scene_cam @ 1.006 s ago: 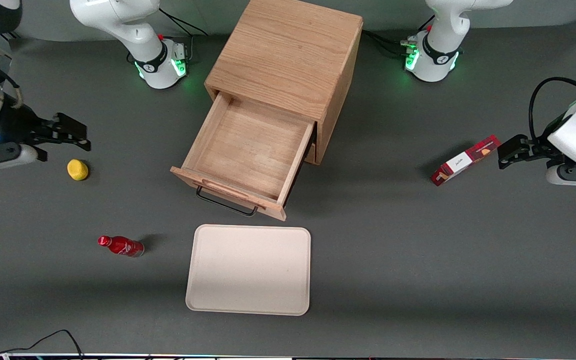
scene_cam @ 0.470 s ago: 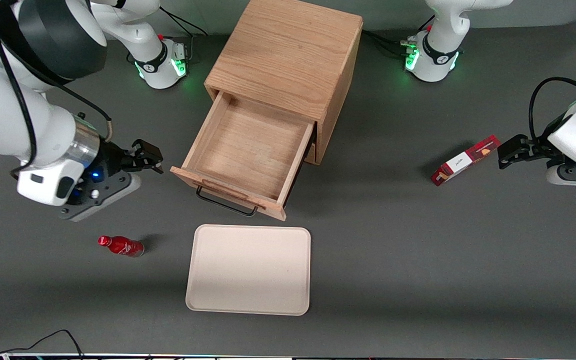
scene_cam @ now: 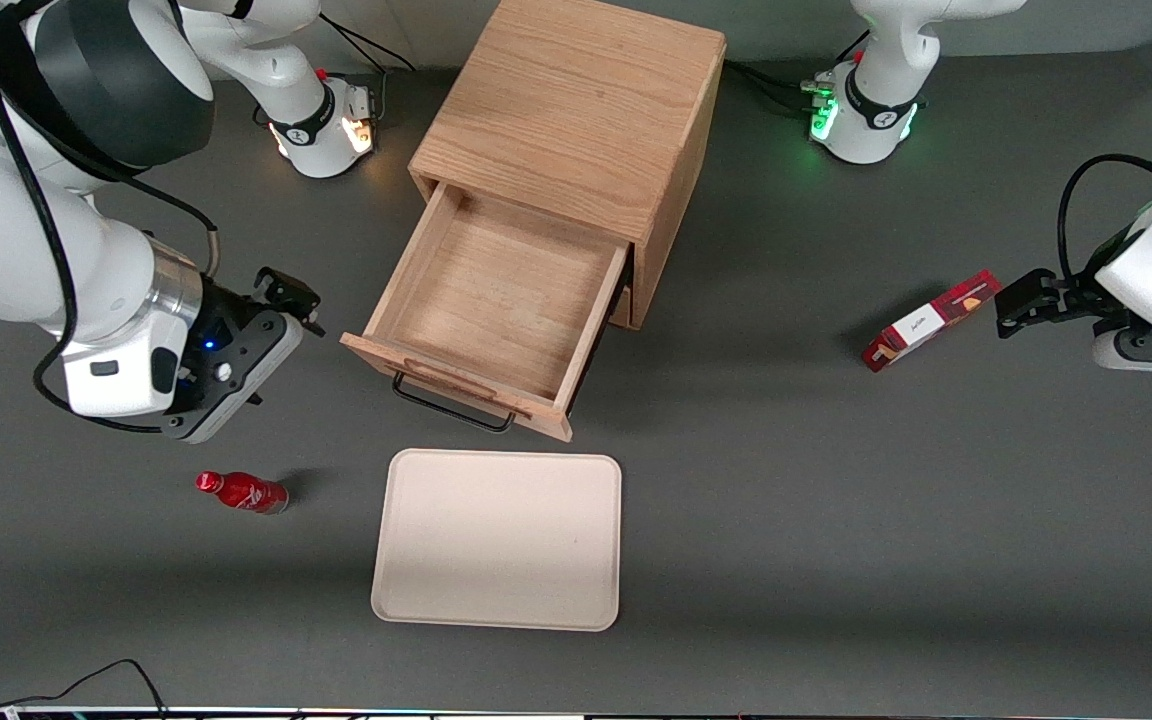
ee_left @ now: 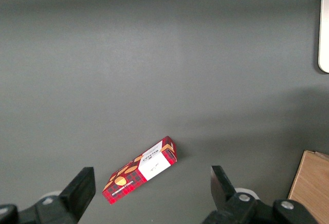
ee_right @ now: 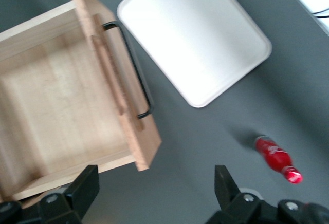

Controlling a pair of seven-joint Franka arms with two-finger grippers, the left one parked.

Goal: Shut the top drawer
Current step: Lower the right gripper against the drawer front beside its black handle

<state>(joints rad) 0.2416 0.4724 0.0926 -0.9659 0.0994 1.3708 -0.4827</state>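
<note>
- Robotics lab bench: white arm bases [scene_cam: 321, 125] bolted at the edge of a bare grey table [scene_cam: 836, 520], status lights glowing (one amber, one green).
- Loose cables [scene_cam: 86, 685] trailing.
- Staged props: small wooden cabinet [scene_cam: 576, 120], tray [scene_cam: 498, 540], red bottle [scene_cam: 241, 492], snack box [scene_cam: 931, 320].

Has swung in from the working arm's end toward the top drawer [scene_cam: 496, 305]: gripper [scene_cam: 288, 296], fingers spread, now just beside it.
</note>
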